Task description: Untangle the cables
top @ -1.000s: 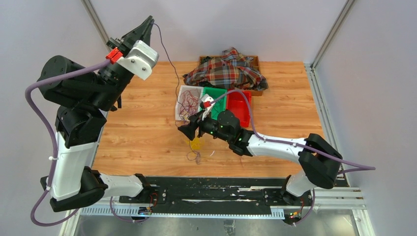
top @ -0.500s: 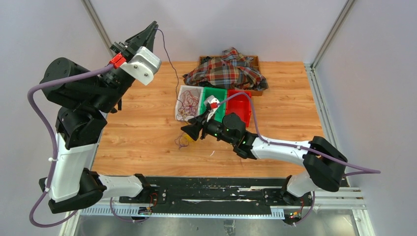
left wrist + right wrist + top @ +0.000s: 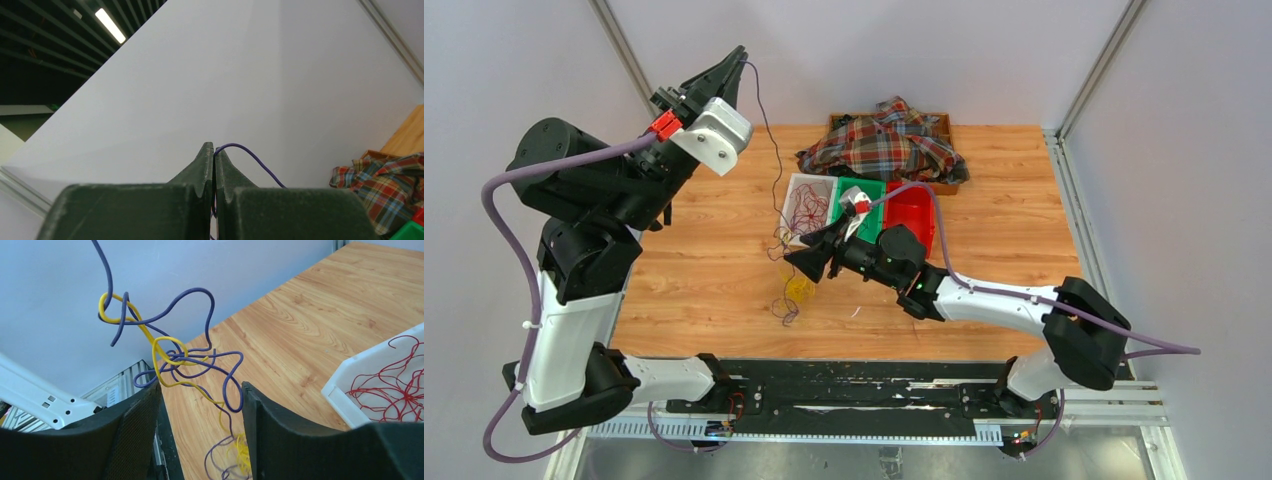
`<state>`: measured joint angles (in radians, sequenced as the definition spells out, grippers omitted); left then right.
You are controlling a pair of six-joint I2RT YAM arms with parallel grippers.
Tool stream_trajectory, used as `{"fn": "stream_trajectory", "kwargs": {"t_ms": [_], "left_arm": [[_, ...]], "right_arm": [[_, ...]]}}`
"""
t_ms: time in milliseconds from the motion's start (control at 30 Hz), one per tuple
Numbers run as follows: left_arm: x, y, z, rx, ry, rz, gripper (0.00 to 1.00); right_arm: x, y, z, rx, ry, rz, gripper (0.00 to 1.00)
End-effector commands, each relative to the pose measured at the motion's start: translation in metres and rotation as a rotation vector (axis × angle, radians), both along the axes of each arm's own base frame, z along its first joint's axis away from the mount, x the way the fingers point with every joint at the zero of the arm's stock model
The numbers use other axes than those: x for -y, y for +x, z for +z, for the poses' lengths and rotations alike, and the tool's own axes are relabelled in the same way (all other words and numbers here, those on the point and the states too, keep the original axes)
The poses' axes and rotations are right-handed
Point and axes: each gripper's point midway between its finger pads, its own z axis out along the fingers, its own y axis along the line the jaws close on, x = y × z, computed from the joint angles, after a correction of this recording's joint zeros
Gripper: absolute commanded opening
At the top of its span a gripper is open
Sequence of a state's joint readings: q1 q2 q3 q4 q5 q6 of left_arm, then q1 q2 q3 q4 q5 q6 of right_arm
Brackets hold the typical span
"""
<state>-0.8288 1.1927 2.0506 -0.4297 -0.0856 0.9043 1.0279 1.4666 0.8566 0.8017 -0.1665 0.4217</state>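
My left gripper [image 3: 738,58] is raised high at the back left and shut on a thin purple wire [image 3: 769,130]; the left wrist view shows its tips [image 3: 214,150] pinching this wire [image 3: 250,155]. The wire hangs down to a knot with a yellow wire [image 3: 799,290] above the table's front middle. My right gripper [image 3: 796,262] is open beside that knot. In the right wrist view the purple [image 3: 200,290] and yellow [image 3: 165,347] loops dangle between and in front of the open fingers [image 3: 200,405], not gripped. Red wires [image 3: 808,208] lie in a white bin.
The white bin [image 3: 790,215], a green bin [image 3: 864,198] and a red bin [image 3: 912,212] stand side by side at mid-table. A plaid cloth [image 3: 884,145] lies heaped on a brown tray behind them. The white bin's corner [image 3: 345,390] shows right of my right fingers.
My left gripper has stayed nearly still with the purple wire. The yellow and purple tangle has shifted left and hangs lower. My right gripper has tilted up towards the knot.
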Motion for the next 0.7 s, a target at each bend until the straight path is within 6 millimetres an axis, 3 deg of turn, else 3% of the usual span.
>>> {"fn": "stream_trajectory", "kwargs": {"t_ms": [0,167,300,433,567,667], "left_arm": [[-0.004,-0.009,0.006,0.017,-0.018,-0.017,0.00],[-0.005,-0.010,0.008,0.022,-0.022,-0.017,0.00],[-0.006,-0.011,0.009,0.024,-0.025,-0.019,0.00],[-0.008,-0.012,0.009,0.026,-0.025,-0.017,0.00],[-0.011,-0.014,0.012,0.033,-0.030,-0.014,0.00],[-0.013,-0.015,0.014,0.045,-0.027,-0.005,0.00]], "right_arm": [[-0.010,-0.009,0.018,0.024,0.054,0.046,0.60],[-0.013,-0.005,0.013,0.005,0.035,0.032,0.51],[-0.019,-0.002,0.010,-0.005,0.032,0.037,0.49],[-0.017,0.005,0.009,-0.011,0.034,-0.001,0.32],[-0.013,0.009,0.007,-0.007,0.010,-0.033,0.02],[-0.003,0.013,-0.009,-0.029,-0.032,-0.077,0.00]]}}
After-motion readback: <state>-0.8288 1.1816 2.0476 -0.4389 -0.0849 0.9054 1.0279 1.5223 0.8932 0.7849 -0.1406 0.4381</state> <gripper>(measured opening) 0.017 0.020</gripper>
